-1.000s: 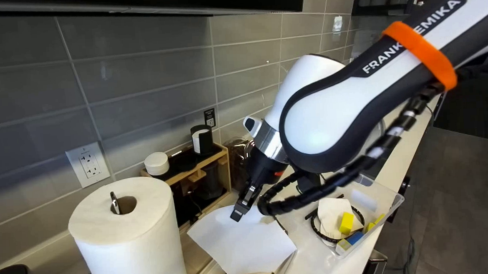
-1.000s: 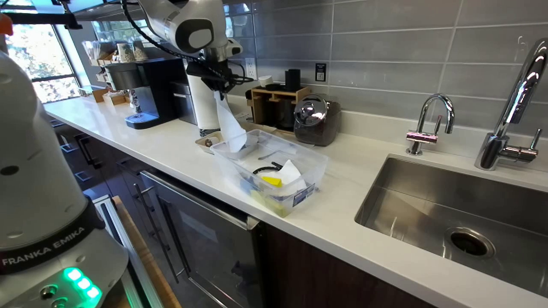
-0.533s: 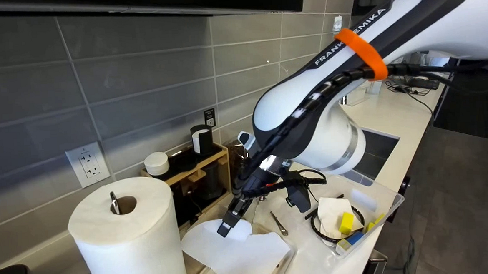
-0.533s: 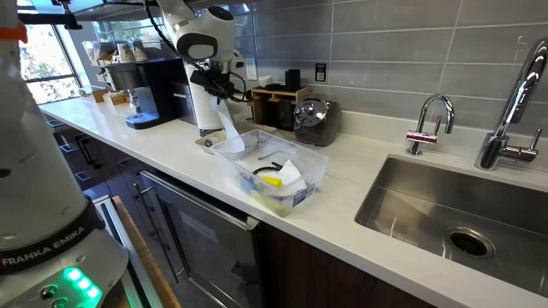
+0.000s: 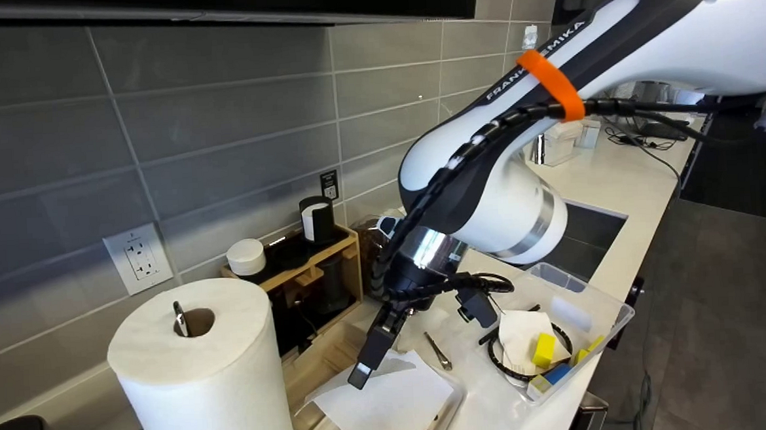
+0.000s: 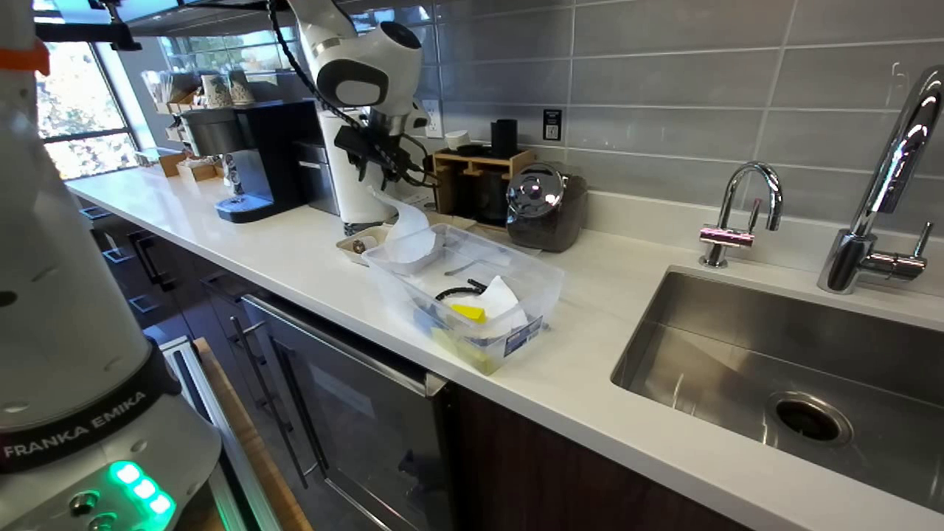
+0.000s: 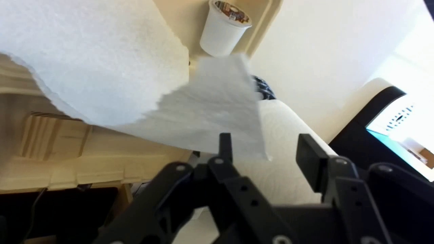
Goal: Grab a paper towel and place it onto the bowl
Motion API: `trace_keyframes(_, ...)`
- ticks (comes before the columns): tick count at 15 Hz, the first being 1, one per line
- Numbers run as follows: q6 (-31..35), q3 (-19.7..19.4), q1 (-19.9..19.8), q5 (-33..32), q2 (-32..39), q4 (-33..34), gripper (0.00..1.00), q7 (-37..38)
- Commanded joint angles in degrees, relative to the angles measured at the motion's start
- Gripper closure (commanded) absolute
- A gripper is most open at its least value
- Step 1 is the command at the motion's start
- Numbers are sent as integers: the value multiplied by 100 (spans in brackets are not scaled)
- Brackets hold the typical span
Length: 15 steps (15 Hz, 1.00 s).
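The paper towel (image 5: 392,398), a thin white sheet, is spread across a shallow beige dish that serves as the bowl (image 7: 265,20). One corner of the sheet curls upward, as an exterior view shows on the towel (image 6: 409,234). In the wrist view that raised part of the paper towel (image 7: 223,108) is blurred and lies beyond the fingers. My gripper (image 7: 264,145) stands open just above it, with no paper between the pads. In an exterior view the gripper (image 5: 360,376) points down over the sheet's edge. Much of the dish is hidden under the towel.
The thick paper roll (image 5: 202,388) stands close beside the dish. A clear plastic bin (image 5: 614,317) with several small items is on the opposite side, and a spoon (image 5: 438,352) lies between. Behind is a wooden organiser (image 5: 354,265). A white pod cup (image 7: 222,35) sits in the dish.
The gripper was shut on the towel's edge and has come lower. It has since opened, and the sheet has slipped free and dropped onto the dish, with one part still raised.
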Motion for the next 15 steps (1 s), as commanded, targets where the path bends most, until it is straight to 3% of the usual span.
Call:
trace_keyframes(1, -985, -197, 44, 40, -636, -120, 13, -9)
trace_keyframes(3, -1497, -314, 104, 148, -952, -154, 0, -27)
trace_keyframes(7, -2087, -605, 248, 374, -1500, -341, 0, -289)
trace_keyframes(10, -1963, -783, 392, 819, -1783, -662, 0, -741)
trace_keyframes(15, -1949, -1014, 583, 632, -2397, -1234, 0, -537)
